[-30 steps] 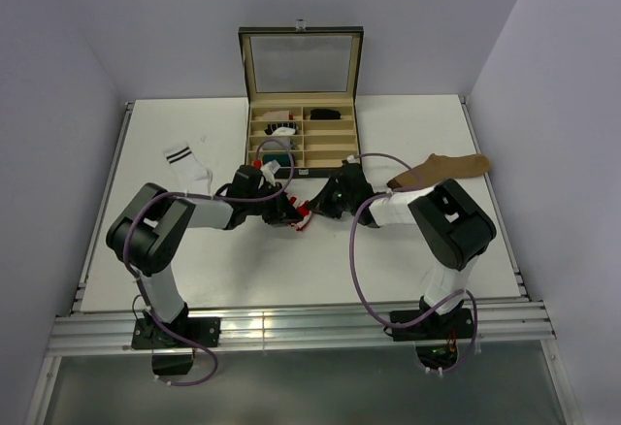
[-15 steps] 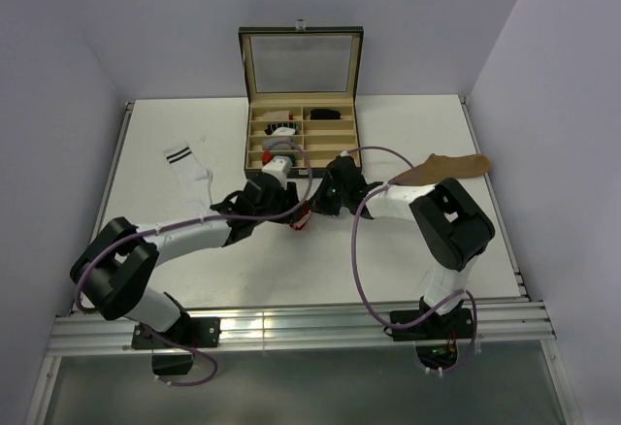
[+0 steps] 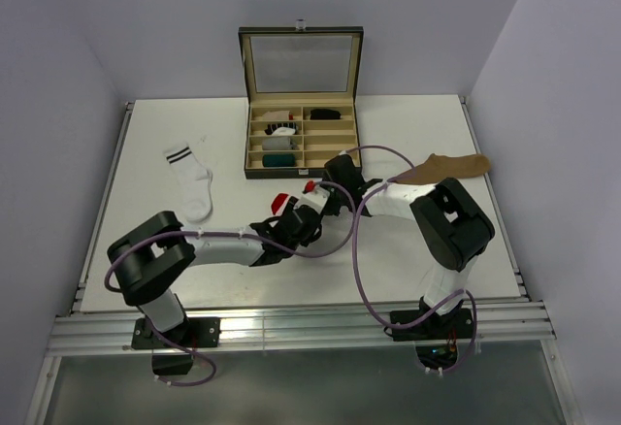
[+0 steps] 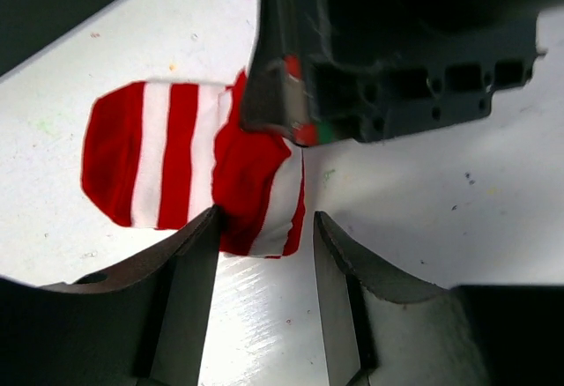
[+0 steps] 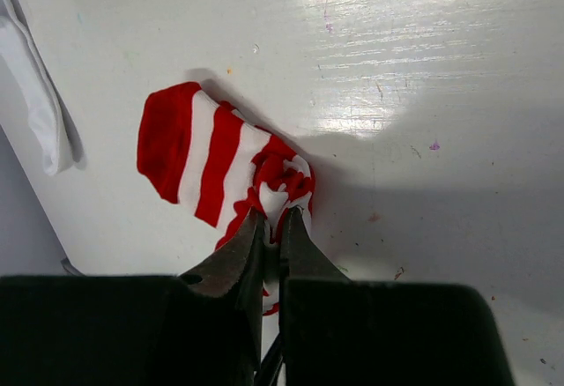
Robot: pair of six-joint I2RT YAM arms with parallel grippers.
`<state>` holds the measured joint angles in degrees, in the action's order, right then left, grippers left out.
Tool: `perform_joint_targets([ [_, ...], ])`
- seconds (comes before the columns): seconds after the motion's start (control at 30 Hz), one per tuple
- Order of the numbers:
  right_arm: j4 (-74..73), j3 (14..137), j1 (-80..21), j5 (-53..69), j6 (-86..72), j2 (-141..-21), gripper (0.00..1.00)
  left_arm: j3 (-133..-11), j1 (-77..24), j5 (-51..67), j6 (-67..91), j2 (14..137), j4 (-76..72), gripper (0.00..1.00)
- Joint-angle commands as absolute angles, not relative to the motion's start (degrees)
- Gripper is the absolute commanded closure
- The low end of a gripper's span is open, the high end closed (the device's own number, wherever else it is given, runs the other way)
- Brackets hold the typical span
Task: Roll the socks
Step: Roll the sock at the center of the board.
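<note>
- Striped sock (image 3: 282, 201): soft knit with red and white bands, lying on the white bench (image 3: 243, 279) just in front of the case (image 3: 301, 31), between the two hands.
- Its rounded toe end lies flat. The other end is bunched into a tight, crumpled roll, mostly red with some white folds.
- Right hand (image 5: 271, 227): clamped on that bunched end. The dark fingers (image 5: 242, 258) sit almost together with fabric pinched between the tips.
- The left wrist view shows the same grip from the other side, with the right hand's blocky black body over the roll.
- Left hand (image 4: 264, 227): jaws stand apart and grip nothing. The curved dark fingers (image 4: 189, 289) straddle the near edge of the roll. The sock edge sits in the gap, and I can't tell whether it touches the tips.
- Tan sock (image 3: 441, 168): plain brown knit, lying flat and stretched out on the right side of the bench, well apart from the hands.
- White sock (image 3: 189, 178): lying flat on the left side, foot bent in an L, with two dark stripes at the cuff.
- Case: dark frame with a glazed lid standing upright and a tan tray split into slots. Small rolled bundles (image 3: 279, 142) in black, grey and teal sit in some of the slots.
- Bench top is shiny white, scuffed, with small coloured specks.
</note>
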<state>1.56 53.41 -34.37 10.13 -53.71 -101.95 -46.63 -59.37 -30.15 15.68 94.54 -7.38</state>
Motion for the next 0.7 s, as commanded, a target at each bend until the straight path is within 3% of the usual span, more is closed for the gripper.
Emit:
perform_joint_targets([
  [0.0, -1.4, 55.1, -35.0, 9.5, -53.2, -101.8, 1.0, -49.7, -61.2, -35.9, 12.2, 97.2, -8.8, 0.5],
  [0.3, -1.1, 55.3, -35.0, 10.7, -53.3, -102.4, 1.0, -53.3, -64.2, -39.2, 11.2, 103.3, -6.3, 0.51],
  [0.43, -1.3, 55.3, -35.0, 11.0, -53.3, -102.1, 1.0, -54.7, -64.2, -38.1, 13.1, 106.1, -3.1, 0.57],
  [0.47, -1.3, 55.3, -35.0, 11.1, -53.3, -102.0, 1.0, -55.1, -64.2, -37.9, 13.4, 106.5, -1.8, 0.6],
  [0.57, -0.9, 54.9, -35.0, 11.6, -53.3, -101.6, 1.0, -55.3, -64.2, -37.2, 14.3, 107.3, -0.2, 0.85],
  [0.6, -0.3, 54.7, -35.0, 11.7, -53.5, -101.2, 0.99, -55.3, -64.1, -37.1, 14.4, 107.1, -0.2, 0.99],
  [0.67, -0.2, 54.1, -35.0, 11.7, -53.8, -100.6, 0.94, -55.0, -64.1, -36.2, 14.6, 106.4, -0.2, 0.99],
])
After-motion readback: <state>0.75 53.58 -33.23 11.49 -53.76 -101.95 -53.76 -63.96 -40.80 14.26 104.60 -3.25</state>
